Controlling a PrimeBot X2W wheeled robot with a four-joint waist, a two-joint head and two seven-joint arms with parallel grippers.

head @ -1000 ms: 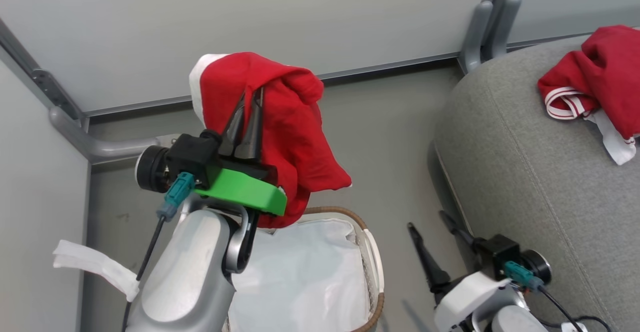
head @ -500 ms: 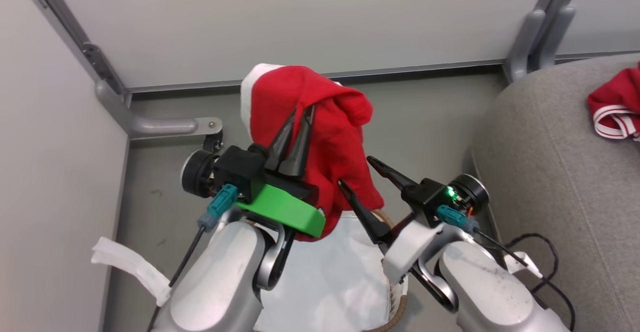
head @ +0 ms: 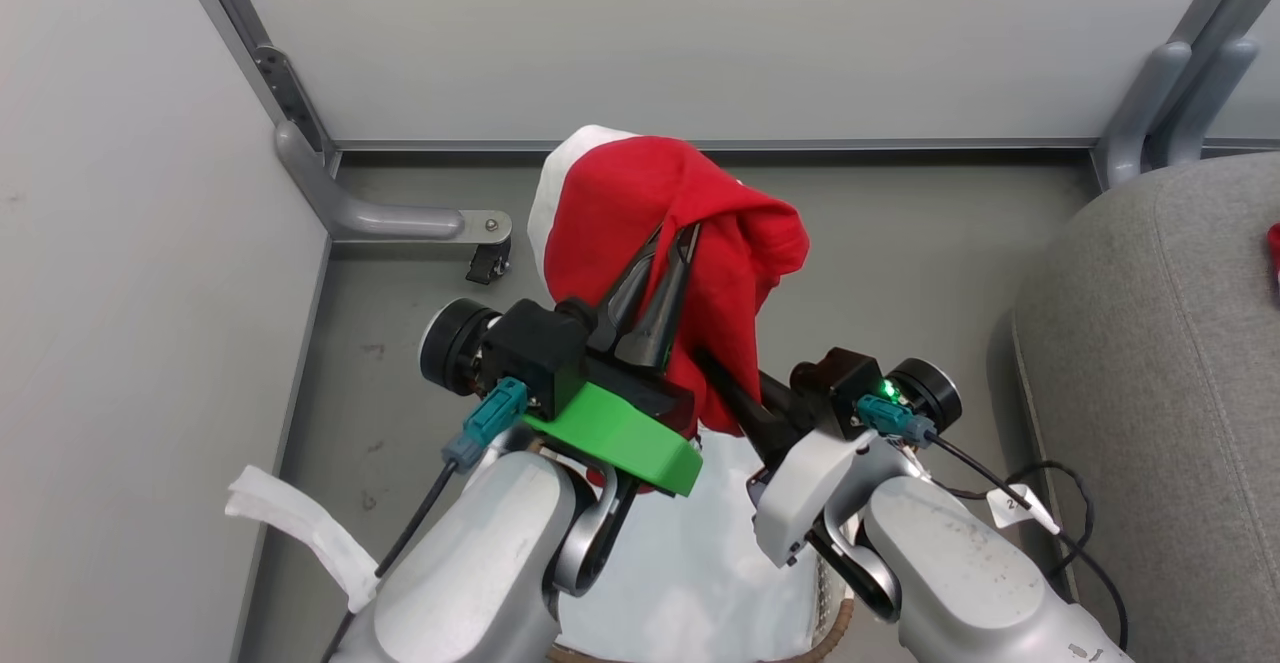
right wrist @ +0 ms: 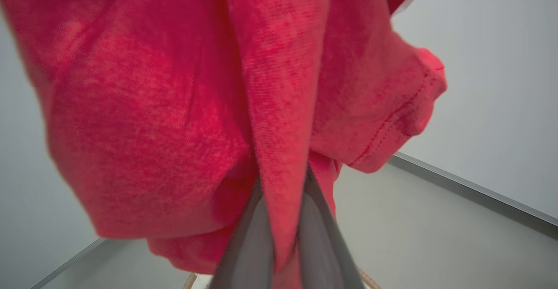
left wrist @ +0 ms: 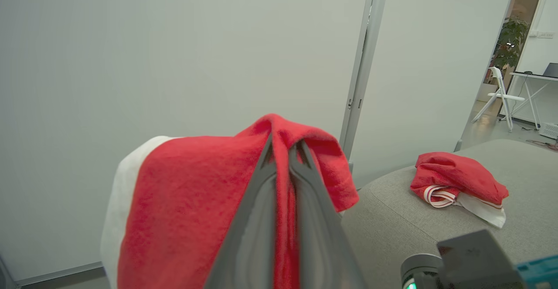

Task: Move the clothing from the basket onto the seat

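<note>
**Closing a second grip for the carry**

The right end effector (head: 714,371), wide open a second ago, is now pinching the hanging lower fold of the bright red soft fabric garment (head: 640,203); the left end effector (head: 672,236) is clamping its top, jaws shut. Bunched, white-edged, it is dangling above the oval white perforated basket (head: 827,615), well apart from the large grey upholstered seat (head: 1150,363).
</note>
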